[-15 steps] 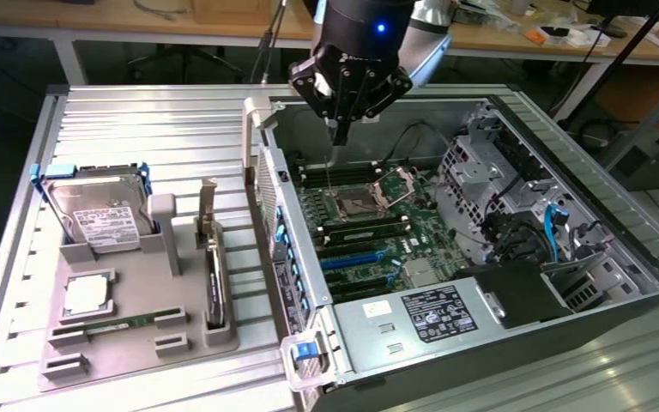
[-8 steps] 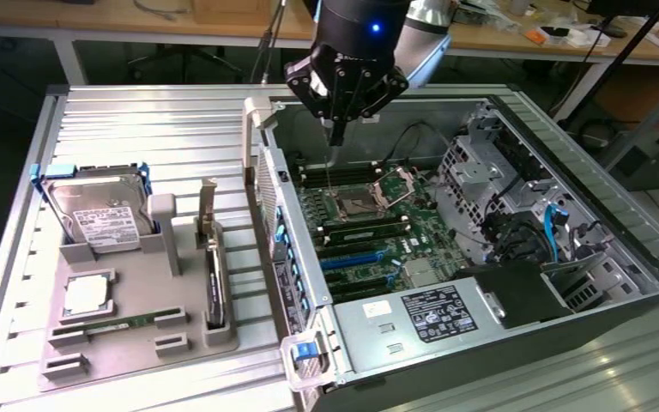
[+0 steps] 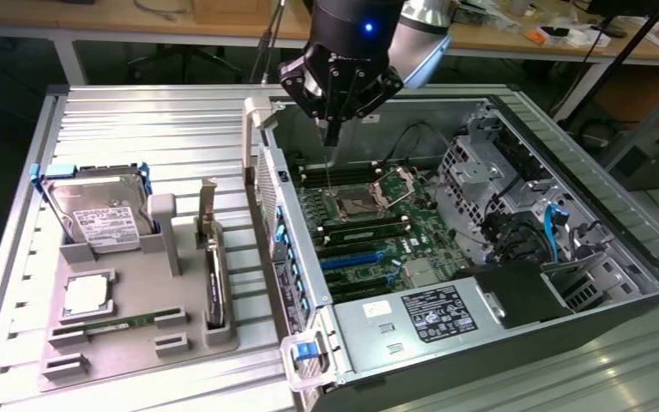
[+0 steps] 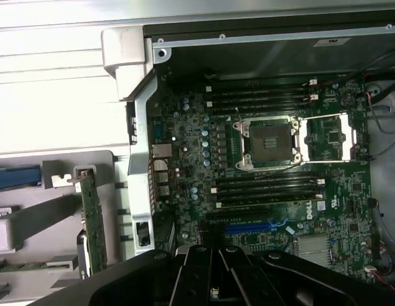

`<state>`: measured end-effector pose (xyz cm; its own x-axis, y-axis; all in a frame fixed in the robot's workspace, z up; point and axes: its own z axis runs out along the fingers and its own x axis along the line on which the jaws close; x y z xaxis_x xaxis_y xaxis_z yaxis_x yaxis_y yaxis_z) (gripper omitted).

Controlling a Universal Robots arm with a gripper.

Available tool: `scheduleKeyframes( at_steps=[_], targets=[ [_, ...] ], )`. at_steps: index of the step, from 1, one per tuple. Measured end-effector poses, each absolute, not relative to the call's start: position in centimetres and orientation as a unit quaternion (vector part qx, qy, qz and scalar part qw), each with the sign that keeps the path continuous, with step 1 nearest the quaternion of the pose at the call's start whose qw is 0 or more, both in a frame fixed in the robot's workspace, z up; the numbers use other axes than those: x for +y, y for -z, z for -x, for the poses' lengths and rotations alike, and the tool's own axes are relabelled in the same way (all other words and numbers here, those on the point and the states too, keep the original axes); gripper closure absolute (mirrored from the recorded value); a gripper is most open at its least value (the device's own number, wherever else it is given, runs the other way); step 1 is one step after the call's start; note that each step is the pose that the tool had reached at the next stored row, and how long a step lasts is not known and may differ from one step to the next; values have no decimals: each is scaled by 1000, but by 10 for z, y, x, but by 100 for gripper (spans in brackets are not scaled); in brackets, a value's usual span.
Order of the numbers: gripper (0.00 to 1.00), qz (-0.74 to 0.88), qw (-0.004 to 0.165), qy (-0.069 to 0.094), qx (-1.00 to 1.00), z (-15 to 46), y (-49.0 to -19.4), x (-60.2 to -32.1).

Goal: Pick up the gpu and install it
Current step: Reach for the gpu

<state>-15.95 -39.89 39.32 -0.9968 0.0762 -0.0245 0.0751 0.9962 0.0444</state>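
gpu (image 3: 214,283) pos: Op2, confirm?

Op2: gpu stands on edge in grey holder tray (image 3: 123,352) on tabletop (image 3: 135,129), at the exterior view's left of the open PC case (image 3: 604,215). Silver bracket (image 3: 207,202) points up at the far end. Wrist view shows the gpu (image 4: 93,220) near the case's outer wall. Hard drive (image 3: 100,215) sits in the same tray, apart from it.

Op1: Gripper state?

Op2: Gripper (image 3: 331,133) is clenched, nothing betw. the fingers. It hangs above the motherboard (image 3: 421,232), nr the CPU socket (image 3: 359,204), inside the case outline. Well apart from the gpu.

Op1: Step in hand?

Op2: Judged: pick phase, pre-grasp. gpu untouched, not yet lifted. Install not started; blue slot (image 3: 359,256) looks vacant.

Op1: Reqs for the pick?

Op2: Est.:
1. Gripper positioned over the tray, not the case.
2. Jaws spread wider than gpu thickness, aligned w/ its long edge.
3. Descent clear of the bracket and tray uprights.
4. Grasp on top edge, approx. mid-length, so the gpu doesn't tilt.

Caution: thin board; avoid side load.
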Motion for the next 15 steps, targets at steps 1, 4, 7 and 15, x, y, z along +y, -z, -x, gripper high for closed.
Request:
scheduleKeyframes(
  at_steps=[1, 4, 7, 15],
  targets=[
    [89, -38, 13, -22, 999, 160, -393, -399],
    [89, -38, 13, -22, 999, 162, -393, -399],
    [89, -38, 13, -22, 999, 164, -393, -399],
    [89, -38, 13, -22, 999, 169, -393, -399]
  ],
)
